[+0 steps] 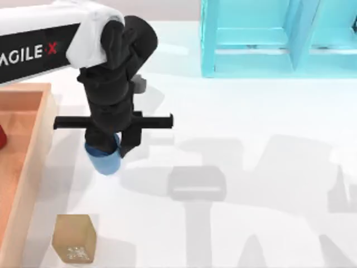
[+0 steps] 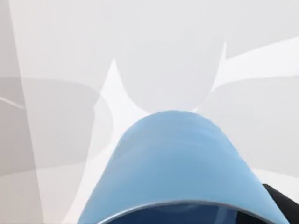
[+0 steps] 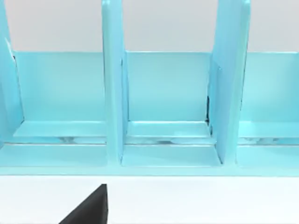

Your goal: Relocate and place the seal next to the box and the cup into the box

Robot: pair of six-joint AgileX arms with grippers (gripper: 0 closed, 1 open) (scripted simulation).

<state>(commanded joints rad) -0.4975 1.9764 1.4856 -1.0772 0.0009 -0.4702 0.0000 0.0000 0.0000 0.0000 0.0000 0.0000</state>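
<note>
One cup [image 1: 105, 162], one seal [image 1: 73, 238], one box [image 1: 34, 146], one cyan shelf unit [image 1: 262, 50] on the white counter [image 1: 251, 128].

Left gripper [image 1: 114, 146] is over the counter just right of the box's right wall, pointing down, jaws pinching the cup. Blue cup body sticks out below the jaws in the top view; its shadow lies apart from it on the counter, so it looks lifted. Left wrist view: cup [image 2: 180, 163] seen close, rim nearest the camera, counter beyond.

Seal stands on the counter near the bottom edge of the top view, just right of the box wall, outside the box. White engraved marks on its lower face; not readable.

A small red object [image 1: 2, 137] sits in the box at the left edge.

Writing: "AGILE X" on the left arm [image 1: 33, 42], last X in red.

Right wrist view faces the shelf unit [image 3: 154, 102]: three open compartments counted fully or in part. Right jaws: state cannot be told.
</note>
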